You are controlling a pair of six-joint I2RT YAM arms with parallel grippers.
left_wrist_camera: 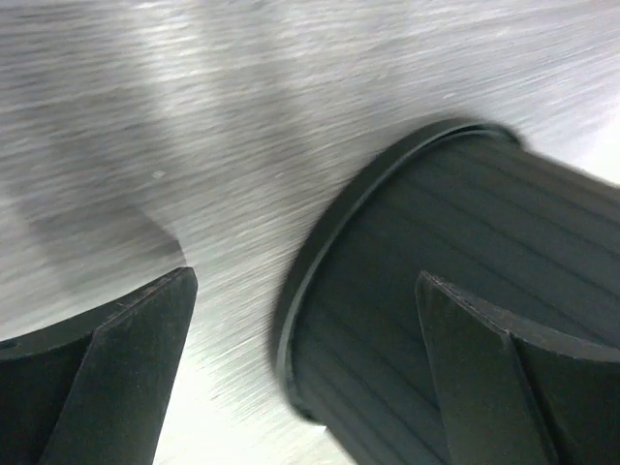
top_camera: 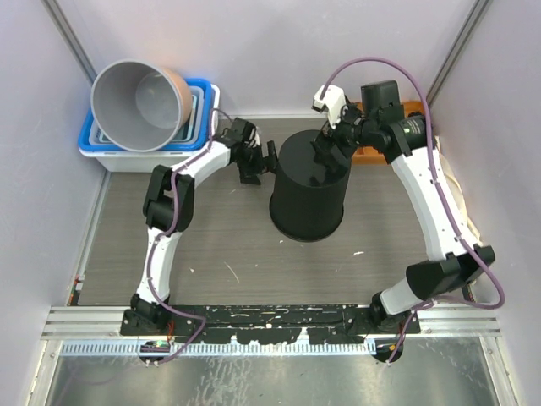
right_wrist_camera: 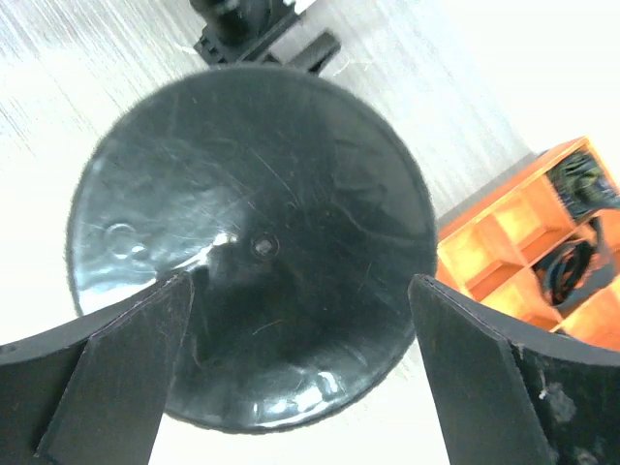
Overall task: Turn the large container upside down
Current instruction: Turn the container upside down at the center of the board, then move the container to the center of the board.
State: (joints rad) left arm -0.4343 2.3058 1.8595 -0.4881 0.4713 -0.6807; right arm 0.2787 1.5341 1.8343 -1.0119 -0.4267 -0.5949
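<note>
The large black container (top_camera: 308, 193) stands on the table mouth down, with its closed glossy base up. My right gripper (top_camera: 330, 149) hovers just above that base (right_wrist_camera: 252, 242) with its jaws wide apart and nothing between them; in the right wrist view the gripper (right_wrist_camera: 300, 283) frames the base's middle. My left gripper (top_camera: 259, 164) is open and empty just left of the container. In the left wrist view the left gripper (left_wrist_camera: 302, 281) faces the ribbed side and rim (left_wrist_camera: 320, 252) low by the table, and the picture is blurred.
A large pot, brown outside and grey inside, lies tilted in a blue and white bin (top_camera: 144, 150) at the back left. An orange compartment tray (top_camera: 412, 108) sits at the back right, also in the right wrist view (right_wrist_camera: 523, 247). Walls close in both sides.
</note>
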